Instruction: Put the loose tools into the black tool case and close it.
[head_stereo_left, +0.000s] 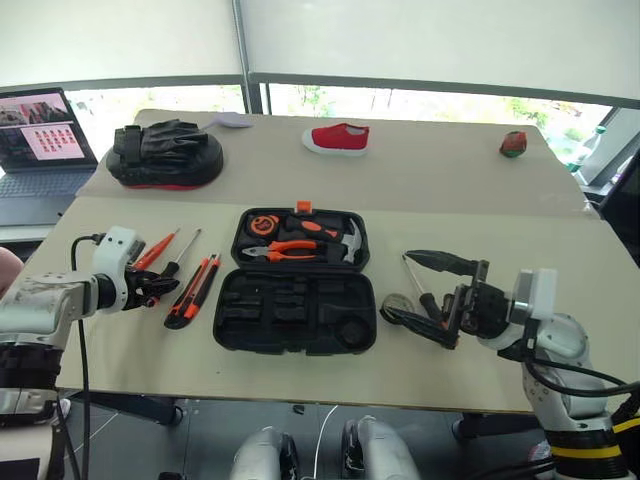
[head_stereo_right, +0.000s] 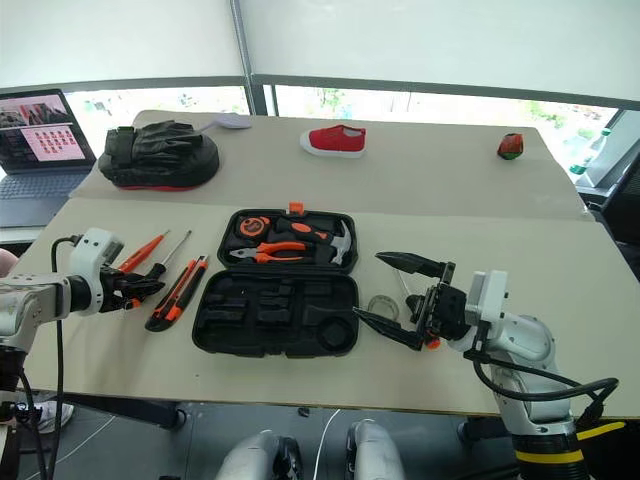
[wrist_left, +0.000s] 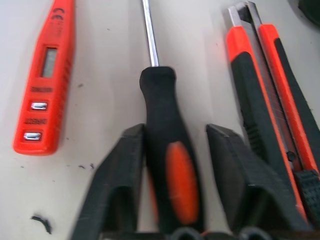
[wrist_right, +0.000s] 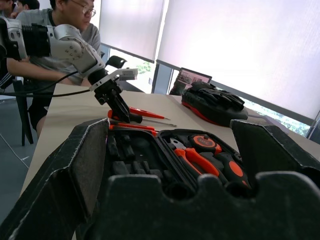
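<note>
At the centre of the beige counter (head_stereo_left: 450, 385) the black moulded plastic tool case (head_stereo_left: 296, 297) lies open, its long axis running from 9 to 3 o'clock; the far half holds orange-handled pliers (head_stereo_left: 292, 249), a hammer (head_stereo_left: 345, 243) and a round tape measure (head_stereo_left: 264, 224), and the near half shows empty shaped slots. At 9 o'clock of the case lie the loose tools, side by side, long axes running from about 7 to 1 o'clock: an orange-and-black utility knife (head_stereo_left: 193, 291) nearest the case, then a screwdriver with a black-and-orange handle (wrist_left: 167, 160) whose steel shaft points away from the robot, then a thin all-orange screwdriver (head_stereo_left: 155, 248), which the left wrist view shows with a small window, two metal buttons and print too blurred to read. The left hand (wrist_left: 175, 165) straddles the black-and-orange handle, one finger pressed against it, the other just clear of it beside the knife. At 3 o'clock of the case the right hand (head_stereo_left: 425, 300) hangs wide and empty, above a small tape roll (head_stereo_left: 398, 308) and a second screwdriver (head_stereo_left: 420, 290) partly hidden by it. At 11 o'clock lies a black padded mitt with red underside (head_stereo_left: 165, 155), at 12 a red shoe (head_stereo_left: 337, 138), and a laptop (head_stereo_left: 42, 150) stands at far 10. A seated person (wrist_right: 55, 30) shows in the right wrist view.
</note>
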